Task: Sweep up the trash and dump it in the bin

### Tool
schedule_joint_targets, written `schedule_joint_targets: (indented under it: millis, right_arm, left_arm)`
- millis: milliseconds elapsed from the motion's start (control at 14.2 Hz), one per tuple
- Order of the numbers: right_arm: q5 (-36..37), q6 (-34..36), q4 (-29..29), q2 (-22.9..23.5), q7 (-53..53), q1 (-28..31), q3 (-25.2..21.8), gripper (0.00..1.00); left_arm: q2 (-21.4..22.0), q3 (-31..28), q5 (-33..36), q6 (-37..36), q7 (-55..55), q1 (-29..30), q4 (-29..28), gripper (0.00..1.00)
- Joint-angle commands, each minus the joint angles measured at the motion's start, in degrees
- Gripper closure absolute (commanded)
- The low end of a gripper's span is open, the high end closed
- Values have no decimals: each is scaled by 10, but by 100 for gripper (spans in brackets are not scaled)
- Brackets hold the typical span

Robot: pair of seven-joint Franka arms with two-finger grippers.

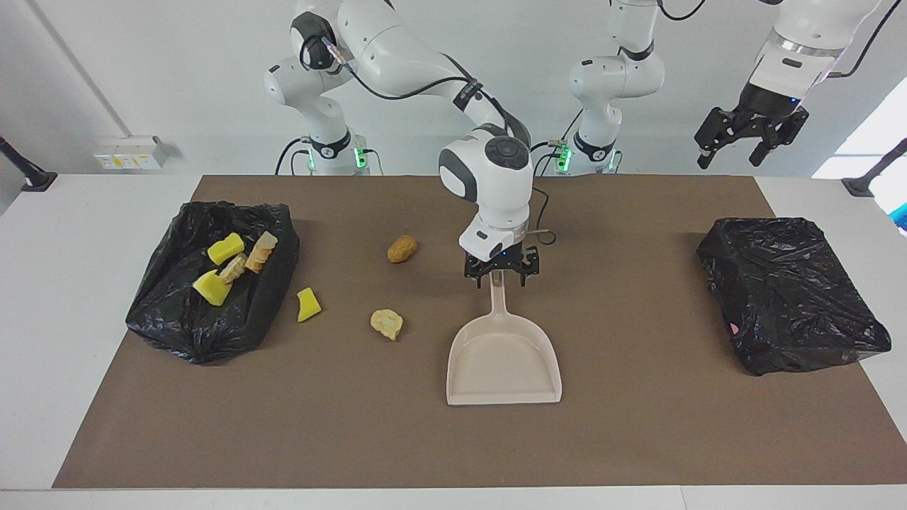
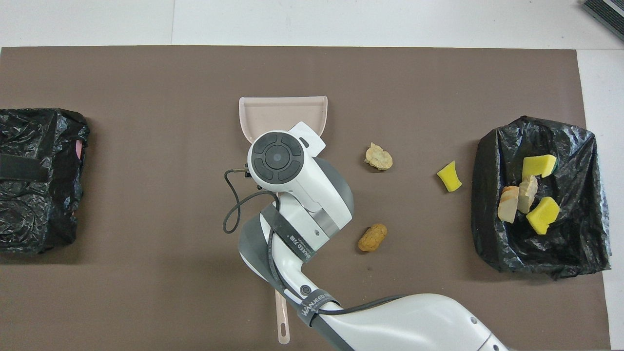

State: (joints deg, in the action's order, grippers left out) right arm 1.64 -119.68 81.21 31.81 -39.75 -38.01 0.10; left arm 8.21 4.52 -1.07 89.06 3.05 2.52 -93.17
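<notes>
On your brown mat (image 1: pixel 638 439), the right arm bends down mid-table, right gripper (image 1: pixel 501 278) spread loose around the dustpan (image 1: pixel 503 365) handle. Left gripper (image 1: pixel 750 133) hangs open, raised. Trash (image 1: pixel 386 323) sits loose beside the bin (image 1: pixel 170 326).

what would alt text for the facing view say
The right gripper stands open over the handle of an empty dustpan lying mid-mat. Three trash scraps lie loose between it and an open black bag that holds more; the left gripper waits raised above a second bag.
</notes>
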Motion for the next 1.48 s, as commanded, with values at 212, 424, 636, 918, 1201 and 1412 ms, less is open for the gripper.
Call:
schedule_joint_targets:
  millis: [212, 424, 636, 918, 1201, 1412]
  right_arm:
    - [-12, 63, 134, -144, -15, 1, 0, 0]
    - [-29, 53, 260, -253, -26, -47, 0, 0]
    - [-30, 47, 332, -314, -83, -108, 0, 0]
    - [-48, -23, 446, -374, -97, -125, 1, 0]
    - [-72, -60, 450, -354, -100, -134, 1, 0]
    - [-72, -128, 450, -298, -145, -170, 1, 0]
  left_arm:
    - [4, -1, 4, 0, 3, -2, -4, 0]
    - [4, -1, 5, -1, 3, -3, -4, 0]
    - [4, -1, 5, -1, 3, -4, -4, 0]
    - [4, -1, 5, -2, 3, -4, -4, 0]
    - [5, -1, 5, -2, 2, -4, -4, 0]
    - [4, -1, 5, -2, 3, -4, -4, 0]
